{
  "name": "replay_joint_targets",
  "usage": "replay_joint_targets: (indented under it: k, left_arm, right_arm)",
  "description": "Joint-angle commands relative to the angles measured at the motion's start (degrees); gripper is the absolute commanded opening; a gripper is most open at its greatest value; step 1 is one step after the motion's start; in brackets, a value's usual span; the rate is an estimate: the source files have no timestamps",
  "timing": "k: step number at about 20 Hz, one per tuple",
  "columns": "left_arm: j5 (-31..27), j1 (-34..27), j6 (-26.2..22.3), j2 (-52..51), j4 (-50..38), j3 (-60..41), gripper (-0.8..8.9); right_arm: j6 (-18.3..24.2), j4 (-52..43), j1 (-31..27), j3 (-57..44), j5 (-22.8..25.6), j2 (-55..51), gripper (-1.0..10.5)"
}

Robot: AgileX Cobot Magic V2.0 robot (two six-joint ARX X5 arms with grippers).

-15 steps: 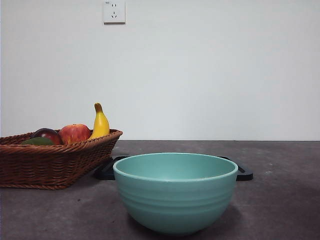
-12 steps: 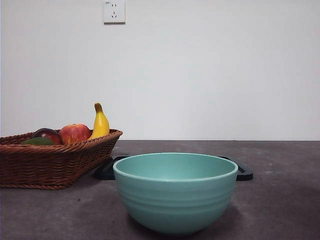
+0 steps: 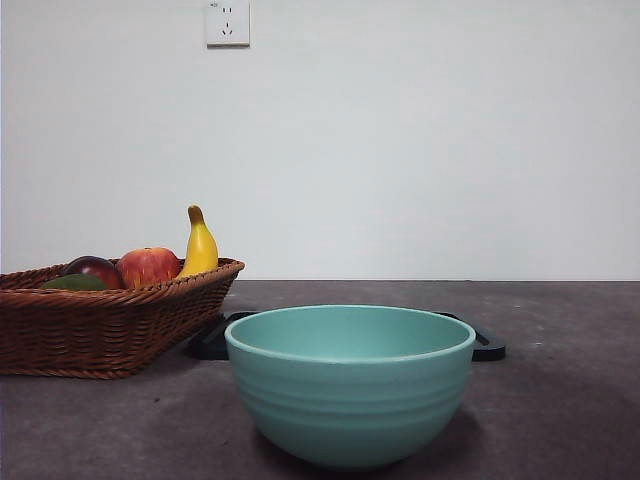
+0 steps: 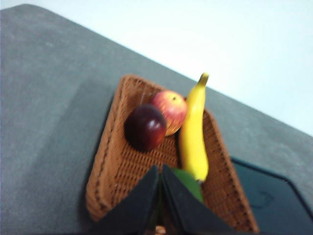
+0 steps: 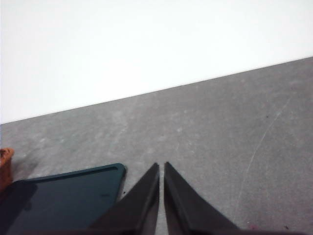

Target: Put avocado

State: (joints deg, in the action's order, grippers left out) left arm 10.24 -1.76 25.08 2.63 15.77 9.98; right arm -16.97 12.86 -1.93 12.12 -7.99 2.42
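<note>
The avocado [image 3: 75, 283] is a dull dark-green fruit lying in the wicker basket [image 3: 100, 330] at the left of the front view. In the left wrist view the avocado [image 4: 188, 182] is partly hidden behind my left gripper [image 4: 160, 169], which is shut and empty above the basket [image 4: 122, 161]. My right gripper [image 5: 161, 166] is shut and empty above the bare table, near a dark board [image 5: 63, 196]. Neither arm shows in the front view.
The basket also holds a dark red-purple fruit [image 4: 145, 127], a red-yellow apple [image 4: 170, 108] and a banana [image 4: 193, 132]. A teal bowl [image 3: 350, 385] stands front and centre, with the dark board [image 3: 487, 347] behind it. A socket [image 3: 228, 22] is on the wall.
</note>
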Motion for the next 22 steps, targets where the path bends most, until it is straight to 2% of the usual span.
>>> replay_joint_targets:
  k: [1, 6, 13, 16, 22]
  left_arm:
    - [0.2, -0.1, -0.1, 2.8, 3.4, 4.7, 0.09]
    - [4.5, -0.1, -3.3, 9.6, 9.5, 12.9, 0.10]
    - [15.6, -0.1, -13.1, 21.7, 21.5, 24.8, 0.09]
    - [19.1, 0.4, -16.4, 25.8, 26.1, 29.1, 0.09]
    - [22.3, 3.5, -21.4, 31.4, 35.4, 36.0, 0.09]
  right_arm:
    - [-1.0, 2.5, 0.0, 4.3, -1.7, 3.2, 0.1]
    - [2.0, 8.7, 0.0, 12.7, -7.5, 10.6, 0.1]
    - [8.7, 21.8, 0.9, 25.6, -19.3, 22.7, 0.1]
    - [11.1, 27.5, 2.9, 30.5, -21.6, 27.1, 0.1]
    - [16.6, 39.0, 9.3, 38.8, -23.7, 34.4, 0.1]
